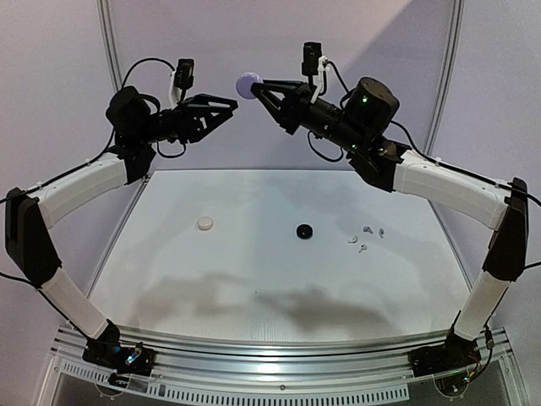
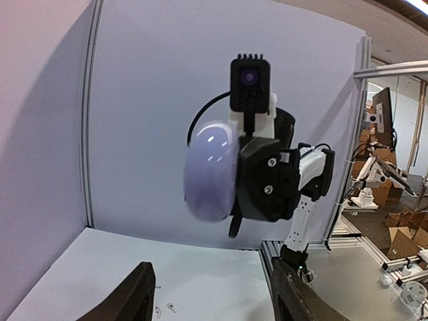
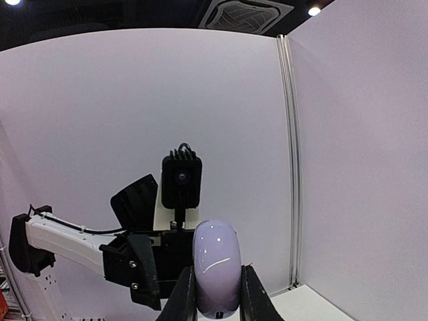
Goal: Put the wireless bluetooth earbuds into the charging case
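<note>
Plastic, was that charging case (image 1: 248, 85)?
It looked so: smooth, glossy, pale lilac, shaped like a rounded pebble with light glinting on it. The right hand (image 1: 259, 90) pinched it between two black fingers (image 3: 185, 294), high above the table (image 1: 254, 288) and well away from the back wall (image 1: 279, 144).
And the left hand (image 1: 230, 107)?
Spread, with nothing between its fingers, just beside the case.
Where were the earbuds (image 1: 365, 237)?
On the table's right side, a loose cluster of tiny pale stemmed pieces. The top was matte white, with plain pale walls around it.
Anything else there?
A white round piece (image 1: 204, 223) lay left of middle and a black round piece (image 1: 303, 231) near the middle, well apart.
Anything inside the case?
I could not tell; only its outer shell showed.
</note>
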Tool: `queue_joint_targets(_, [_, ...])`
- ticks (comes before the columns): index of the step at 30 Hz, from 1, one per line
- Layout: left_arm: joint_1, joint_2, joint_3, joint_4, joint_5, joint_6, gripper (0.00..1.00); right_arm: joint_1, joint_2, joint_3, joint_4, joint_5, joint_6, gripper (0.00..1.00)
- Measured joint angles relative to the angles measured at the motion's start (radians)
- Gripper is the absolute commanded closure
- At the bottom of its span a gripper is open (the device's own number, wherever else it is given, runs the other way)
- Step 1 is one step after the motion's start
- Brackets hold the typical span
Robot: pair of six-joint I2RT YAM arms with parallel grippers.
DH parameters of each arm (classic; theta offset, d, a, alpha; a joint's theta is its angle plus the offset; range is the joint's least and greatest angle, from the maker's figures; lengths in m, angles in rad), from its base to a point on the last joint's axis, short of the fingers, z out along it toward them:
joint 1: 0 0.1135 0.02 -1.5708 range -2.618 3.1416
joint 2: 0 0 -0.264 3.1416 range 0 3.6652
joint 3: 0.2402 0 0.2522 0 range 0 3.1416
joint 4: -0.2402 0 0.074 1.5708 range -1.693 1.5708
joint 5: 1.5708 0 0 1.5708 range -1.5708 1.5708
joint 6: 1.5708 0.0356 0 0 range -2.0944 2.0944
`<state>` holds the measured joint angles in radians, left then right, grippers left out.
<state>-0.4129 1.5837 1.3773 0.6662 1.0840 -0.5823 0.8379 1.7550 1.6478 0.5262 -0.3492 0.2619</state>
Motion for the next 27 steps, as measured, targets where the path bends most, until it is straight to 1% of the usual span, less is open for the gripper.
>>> queue_joint_targets(5, [-0.03, 0.001, 0.002, 0.081, -0.019, -0.047, 0.44, 0.0, 0.039, 0.033, -0.003, -0.004, -0.002, 1.0])
queue_joint_targets(10, [-0.035, 0.018, 0.024, 0.113, -0.029, -0.087, 0.6, 0.0, 0.042, 0.05, 0.0, -0.007, -0.002, 1.0])
queue_joint_targets(13, [-0.037, 0.032, 0.04, 0.124, -0.034, -0.104, 0.6, 0.0, 0.045, 0.063, -0.003, -0.013, -0.002, 1.0])
queue_joint_targets(17, [-0.038, 0.041, 0.052, 0.126, -0.034, -0.112, 0.54, 0.0, 0.047, 0.068, -0.011, -0.026, -0.006, 1.0])
queue_joint_targets(20, [-0.039, 0.045, 0.066, 0.125, -0.035, -0.118, 0.58, 0.001, 0.048, 0.068, -0.022, -0.034, -0.012, 1.0])
queue_joint_targets(23, [-0.039, 0.05, 0.078, 0.123, -0.04, -0.122, 0.73, 0.002, 0.049, 0.068, -0.028, -0.045, -0.016, 1.0])
queue_joint_targets(25, [-0.039, 0.054, 0.08, 0.124, -0.044, -0.124, 0.87, 0.002, 0.049, 0.069, -0.03, -0.051, -0.018, 1.0])
queue_joint_targets(27, [-0.037, 0.056, 0.081, 0.125, -0.047, -0.117, 0.98, 0.002, 0.049, 0.072, -0.033, -0.053, -0.018, 1.0])
